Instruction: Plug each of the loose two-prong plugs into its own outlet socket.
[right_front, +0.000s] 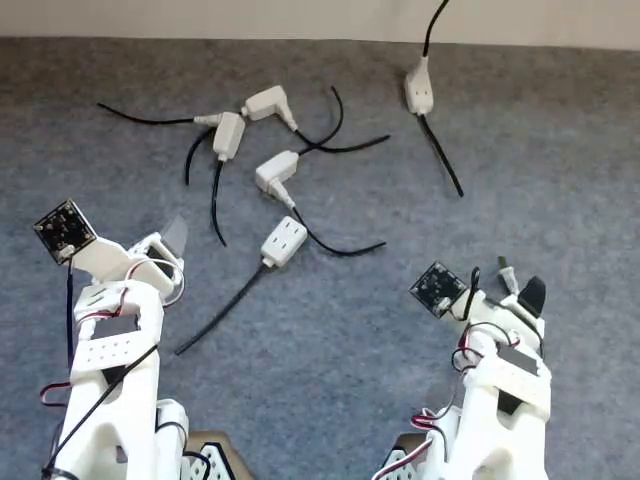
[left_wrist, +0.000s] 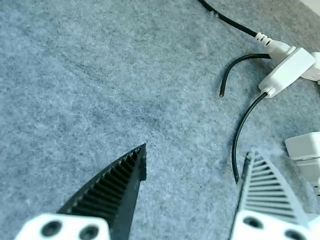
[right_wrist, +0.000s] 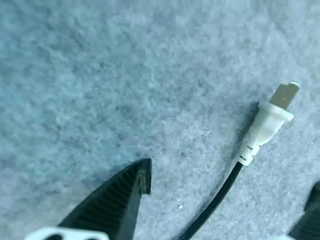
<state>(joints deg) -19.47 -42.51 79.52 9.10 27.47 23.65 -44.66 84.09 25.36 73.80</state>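
Observation:
Several white plugs and outlet sockets on black cords lie on the grey carpet: a socket (right_front: 283, 241) in the middle, a white piece (right_front: 276, 169) behind it, two more (right_front: 228, 135) (right_front: 266, 103) further back, and one (right_front: 419, 88) at the far right. My left gripper (right_front: 165, 240) (left_wrist: 196, 152) is open over bare carpet, short of a white piece (left_wrist: 289, 66) and another one (left_wrist: 305, 152). My right gripper (right_front: 520, 285) (right_wrist: 230, 180) is open around a loose two-prong plug (right_front: 505, 269) (right_wrist: 270, 122) lying flat, without touching it.
Black cords (right_front: 335, 247) loop across the middle and back of the carpet. A long cord (right_front: 222, 313) runs from the middle socket toward the left arm. Bare carpet lies between the two arms and along the left side.

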